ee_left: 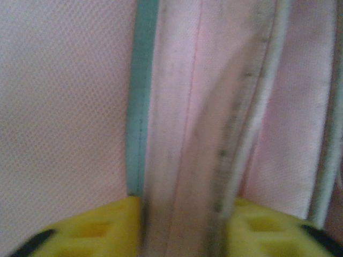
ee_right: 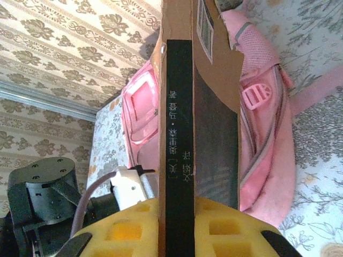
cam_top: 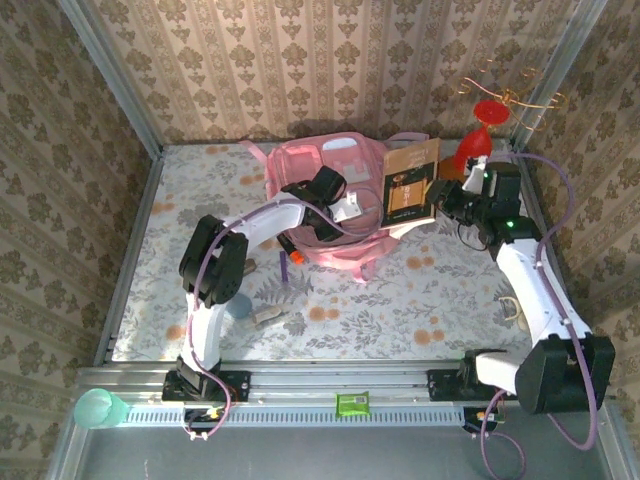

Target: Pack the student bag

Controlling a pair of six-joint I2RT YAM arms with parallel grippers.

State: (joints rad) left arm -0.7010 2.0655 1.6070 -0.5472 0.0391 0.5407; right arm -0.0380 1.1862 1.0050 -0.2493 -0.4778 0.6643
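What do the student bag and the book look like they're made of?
The student bag: soft woven fabric, matte, likely synthetic; fine mesh weave and stitched seams show. The book: probably paper, with a matte brown card-like cover and a black printed spine.

Book (cam_top: 411, 182) and left arm (cam_top: 262, 222) apparently crowd bag (cam_top: 300, 160).
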